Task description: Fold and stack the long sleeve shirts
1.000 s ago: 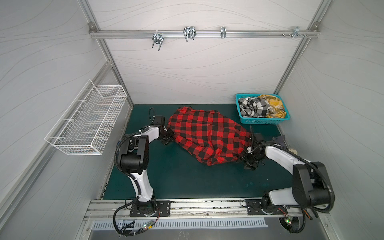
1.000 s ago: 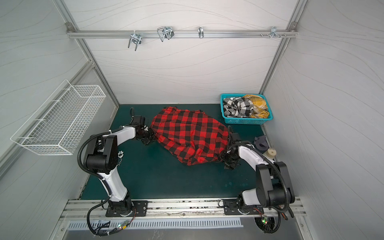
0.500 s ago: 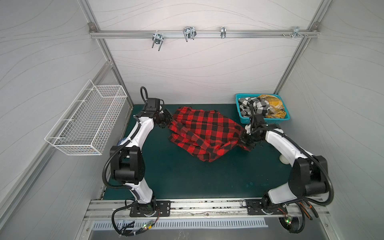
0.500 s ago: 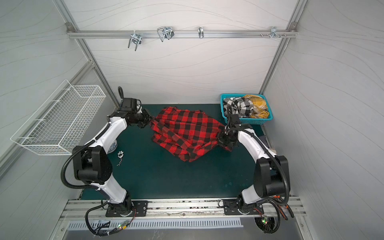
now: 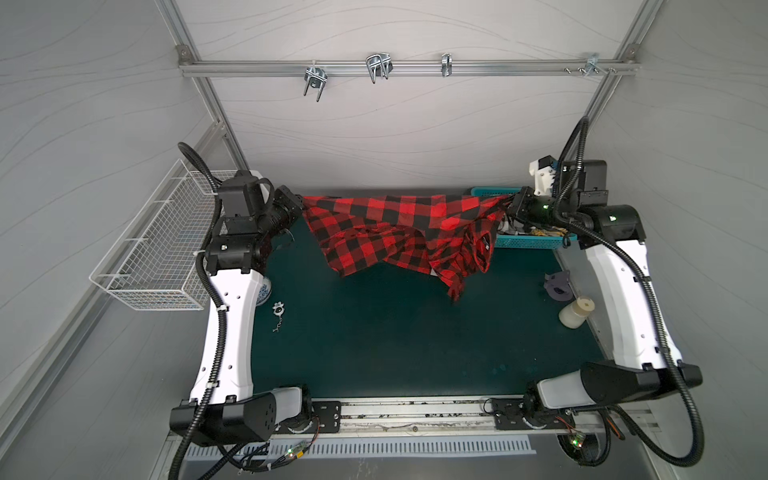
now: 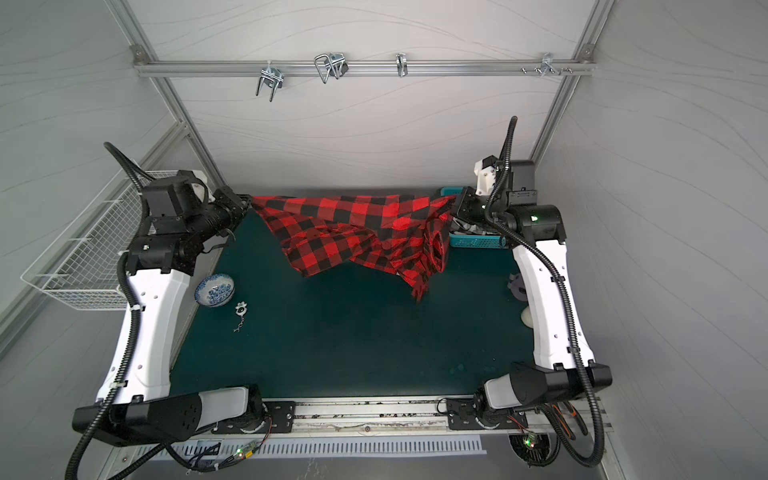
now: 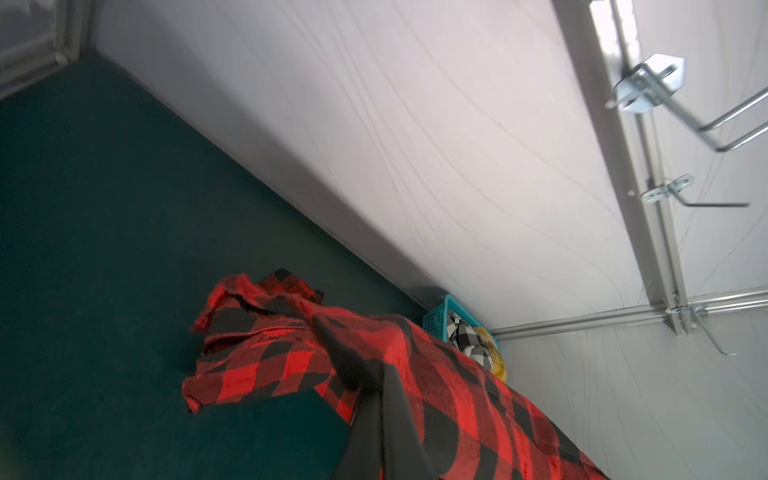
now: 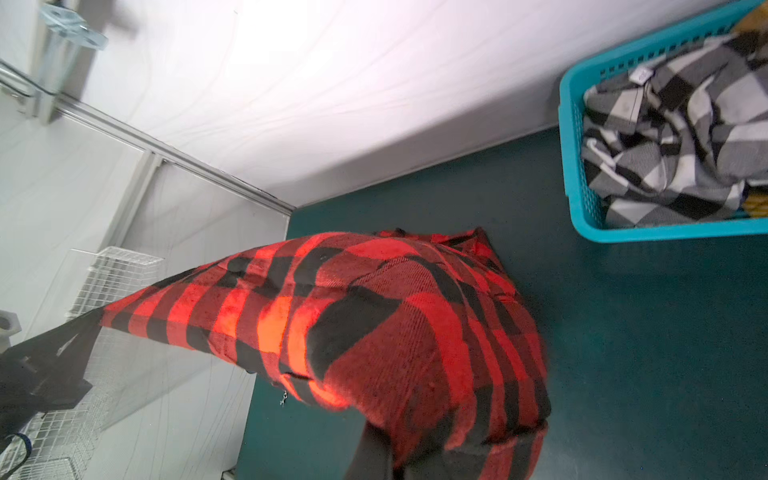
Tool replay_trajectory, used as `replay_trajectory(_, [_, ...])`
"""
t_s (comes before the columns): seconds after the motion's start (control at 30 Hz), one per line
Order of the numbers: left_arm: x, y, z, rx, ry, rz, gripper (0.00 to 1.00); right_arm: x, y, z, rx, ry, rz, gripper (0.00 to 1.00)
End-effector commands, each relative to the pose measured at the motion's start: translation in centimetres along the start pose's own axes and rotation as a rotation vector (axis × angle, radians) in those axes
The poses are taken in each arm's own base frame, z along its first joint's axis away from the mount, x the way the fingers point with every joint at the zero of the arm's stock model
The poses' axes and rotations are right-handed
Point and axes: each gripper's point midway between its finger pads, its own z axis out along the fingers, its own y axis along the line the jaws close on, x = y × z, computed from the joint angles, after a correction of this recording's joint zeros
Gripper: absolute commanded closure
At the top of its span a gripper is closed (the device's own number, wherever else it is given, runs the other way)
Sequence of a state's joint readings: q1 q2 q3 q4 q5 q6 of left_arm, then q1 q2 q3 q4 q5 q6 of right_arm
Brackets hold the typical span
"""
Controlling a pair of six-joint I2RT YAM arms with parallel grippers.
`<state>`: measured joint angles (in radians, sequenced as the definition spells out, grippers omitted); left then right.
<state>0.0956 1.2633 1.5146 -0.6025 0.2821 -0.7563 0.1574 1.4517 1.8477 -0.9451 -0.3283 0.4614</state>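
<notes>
In both top views the red shirt [image 5: 399, 224] hangs stretched over the surface [image 5: 374, 340], long axis left-to-right, each end clamped by left tool [image 5: 297, 204] and right tool [image 5: 510, 204]; left wrist view: cloth leads toward the basket [image 7: 438, 318]; right wrist view: cloth leads toward the left tool.

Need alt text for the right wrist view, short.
A red-and-black checked shirt hangs stretched over the dark green table, one end pinched in the right gripper at the camera, the far end in the left gripper. A teal basket on the table holds a black-and-white checked shirt; a white wire basket hangs on the side wall.
</notes>
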Motion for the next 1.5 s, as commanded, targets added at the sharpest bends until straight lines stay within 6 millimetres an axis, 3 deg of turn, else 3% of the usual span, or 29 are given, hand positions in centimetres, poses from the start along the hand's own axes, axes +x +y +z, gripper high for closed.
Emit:
replay_trajectory(0.0, [5.0, 5.5, 3.9, -0.086, 0.151, -0.078, 1.00, 4.7, -5.1, 5.0, 0.110, 0.210, 0.089, 0.97])
replay_trajectory(0.07, [8.3, 8.2, 5.2, -0.111, 0.232, -0.121, 1.00, 7.0, -7.6, 7.9, 0.155, 0.304, 0.117, 0.65])
replay_trajectory(0.13, [11.8, 11.0, 6.4, -0.161, 0.300, -0.135, 1.00, 9.3, -10.3, 10.3, 0.220, 0.392, 0.132, 0.48])
replay_trajectory(0.2, [14.1, 13.2, 7.1, -0.213, 0.349, -0.145, 1.00, 11.0, -11.9, 11.1, 0.286, 0.440, 0.114, 0.44])
replay_trajectory(0.3, [16.4, 15.7, 8.1, -0.248, 0.392, -0.201, 1.00, 13.2, -12.1, 9.5, 0.411, 0.441, 0.018, 0.34])
replay_trajectory(0.37, [16.9, 16.2, 8.7, -0.251, 0.402, -0.215, 1.00, 16.3, -12.5, 8.4, 0.491, 0.472, 0.011, 0.27])
replay_trajectory(0.47, [16.7, 15.9, 9.4, -0.233, 0.396, -0.242, 1.00, 22.2, -13.7, 8.3, 0.521, 0.550, 0.051, 0.24])
replay_trajectory(0.57, [15.7, 15.0, 9.7, -0.214, 0.379, -0.241, 1.00, 26.7, -15.1, 9.9, 0.509, 0.651, 0.121, 0.26])
replay_trajectory(0.67, [15.2, 14.3, 9.7, -0.201, 0.378, -0.232, 1.00, 28.1, -15.9, 11.7, 0.515, 0.708, 0.142, 0.31])
replay_trajectory(0.77, [15.1, 14.0, 9.4, -0.199, 0.382, -0.223, 1.00, 28.0, -16.6, 12.4, 0.565, 0.733, 0.137, 0.33])
replay_trajectory(1.1, [15.9, 14.4, 9.7, -0.196, 0.411, -0.224, 1.00, 24.9, -17.7, 16.9, 0.577, 0.673, 0.008, 0.31])
replay_trajectory(1.17, [15.9, 14.4, 9.7, -0.196, 0.412, -0.223, 1.00, 24.6, -18.1, 17.7, 0.592, 0.680, -0.016, 0.38])
replay_trajectory(1.2, [15.9, 14.5, 9.7, -0.199, 0.411, -0.223, 1.00, 24.6, -18.1, 17.9, 0.591, 0.689, -0.021, 0.50])
replay_trajectory(1.3, [15.7, 14.4, 9.6, -0.203, 0.408, -0.222, 1.00, 25.0, -18.1, 16.9, 0.632, 0.730, -0.025, 0.78])
replay_trajectory(1.47, [15.4, 14.3, 9.7, -0.204, 0.398, -0.217, 1.00, 26.2, -17.2, 11.4, 0.644, 0.728, -0.017, 0.91])
